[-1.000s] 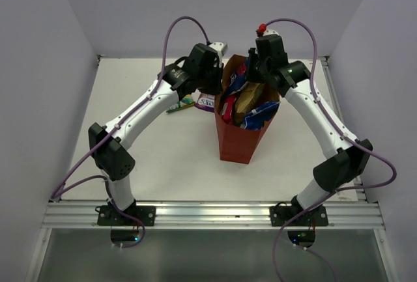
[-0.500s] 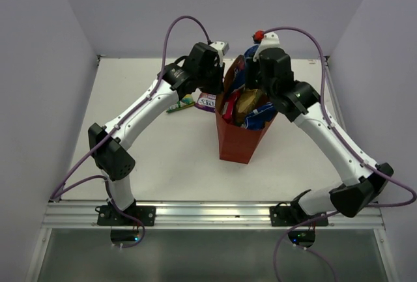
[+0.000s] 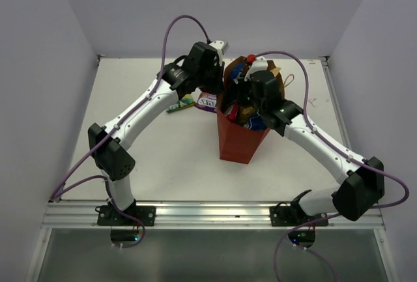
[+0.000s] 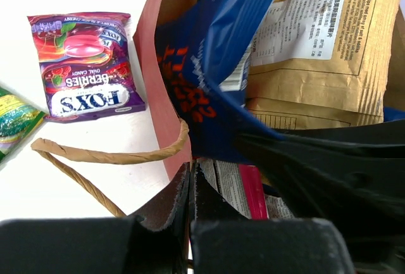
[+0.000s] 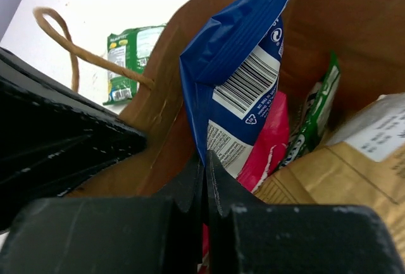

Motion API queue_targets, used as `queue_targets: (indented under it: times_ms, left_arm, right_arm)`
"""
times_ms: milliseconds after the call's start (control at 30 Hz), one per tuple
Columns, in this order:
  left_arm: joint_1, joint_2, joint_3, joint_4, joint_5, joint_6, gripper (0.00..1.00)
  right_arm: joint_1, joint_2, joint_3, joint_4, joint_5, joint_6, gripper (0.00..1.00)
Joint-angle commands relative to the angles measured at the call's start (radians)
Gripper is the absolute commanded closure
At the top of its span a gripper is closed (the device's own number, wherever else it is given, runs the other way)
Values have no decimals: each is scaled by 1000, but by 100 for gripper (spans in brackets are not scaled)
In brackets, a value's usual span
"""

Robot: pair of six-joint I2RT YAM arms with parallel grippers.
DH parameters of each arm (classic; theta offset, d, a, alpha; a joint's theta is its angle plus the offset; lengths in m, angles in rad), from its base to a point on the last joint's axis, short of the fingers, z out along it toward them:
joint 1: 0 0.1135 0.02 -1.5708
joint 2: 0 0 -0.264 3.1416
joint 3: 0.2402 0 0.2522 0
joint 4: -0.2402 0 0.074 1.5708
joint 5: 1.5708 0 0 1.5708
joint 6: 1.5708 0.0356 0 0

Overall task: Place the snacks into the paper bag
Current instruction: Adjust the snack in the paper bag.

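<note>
I hold my left fingers (image 4: 190,188) pressed together at the left rim of the red-brown paper carrier bag (image 3: 236,142), which stands upright in the middle of the white surface (image 3: 150,158). The rim's edge runs straight into the seam between them, so they seem clamped on the paper. A thin tan twine handle (image 4: 107,157) loops out just left of that spot.

My right fingers (image 5: 205,173) are down inside the bag's mouth and shut together. Their tips touch the lower edge of a blue-and-white packet with a barcode (image 5: 240,78). I cannot tell whether they pinch it.

Beside that packet inside the bag are a pink packet (image 5: 269,141), a small green one (image 5: 313,122) and a tan-brown one with a white label (image 4: 316,78).

Outside the bag, a small purple candy packet (image 4: 85,65) lies flat on the surface just left of it. Another small green packet (image 3: 181,105) lies a little farther left.
</note>
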Motion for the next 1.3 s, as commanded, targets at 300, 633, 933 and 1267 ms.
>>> queue_targets:
  times_ms: [300, 633, 933, 1267]
  left_arm:
    - [-5, -30, 69, 68, 42, -23, 100]
    - [-5, -17, 28, 56, 19, -11, 100]
    - [-5, -46, 2, 51, -12, -1, 100]
    - [-4, -52, -28, 52, -12, 5, 100]
  right_arm:
    - [-1, 143, 69, -115, -46, 82, 100]
    - [-2, 200, 142, -305, 11, 138, 100]
    - [-4, 96, 354, -458, -32, 46, 64]
    - [-5, -38, 439, -648, 313, -6, 33]
